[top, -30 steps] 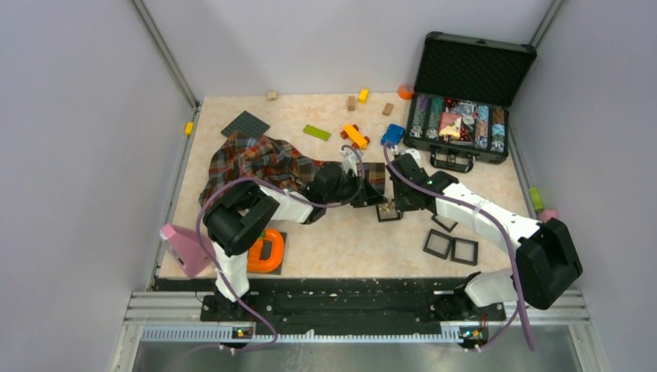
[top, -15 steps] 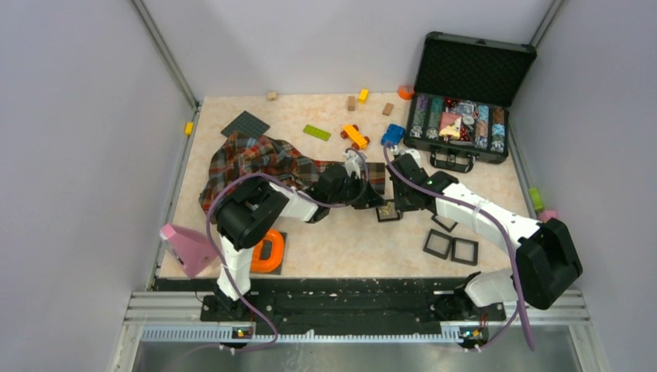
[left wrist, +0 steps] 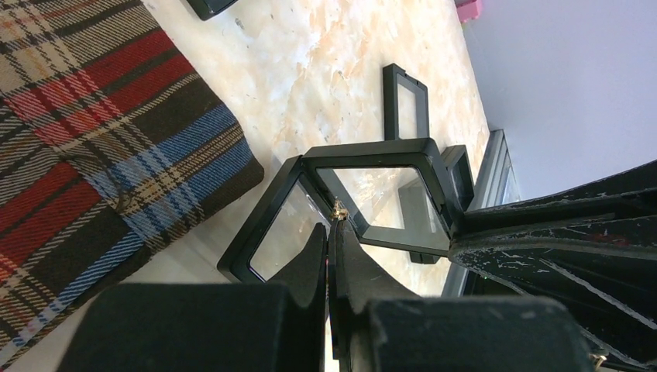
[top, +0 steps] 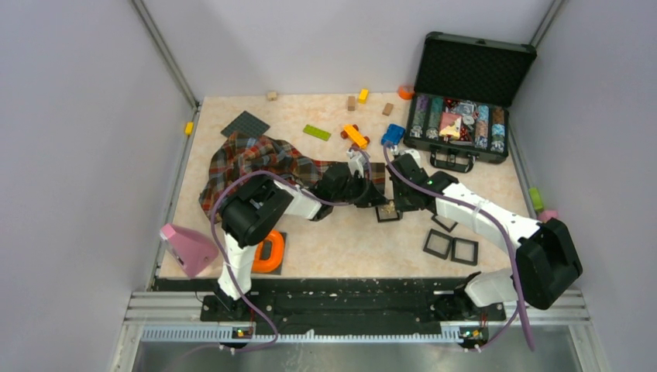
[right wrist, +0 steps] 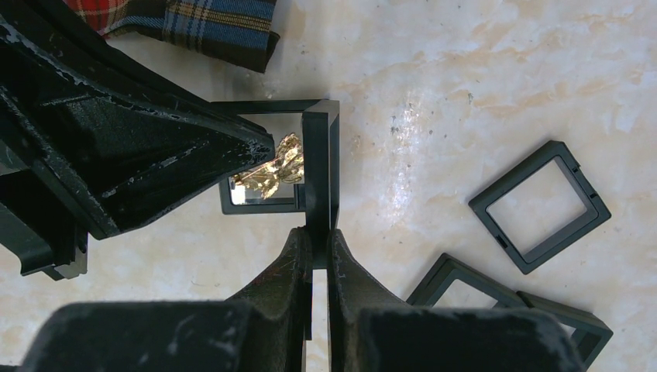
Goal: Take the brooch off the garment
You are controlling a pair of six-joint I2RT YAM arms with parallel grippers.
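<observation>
Left wrist: the brooch (left wrist: 338,208) is only a gold speck at the pinched tips of the left gripper (left wrist: 331,232), shape unreadable. The garment (left wrist: 93,132) runs off the top and left edges.

Right wrist: the brooch's left end sits behind the left gripper's finger, which also covers part of the open display frame (right wrist: 321,155). The garment shows as a mere corner at the top edge.

Top external: the brooch is too small to make out. The left arm (top: 298,203) covers part of the garment.

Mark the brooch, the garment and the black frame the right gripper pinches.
brooch (right wrist: 274,169), right wrist view, on its gold flower head.
garment (top: 254,159), top external view, middle of the plaid heap.
black frame (right wrist: 318,170), right wrist view, on its upright edge.
</observation>
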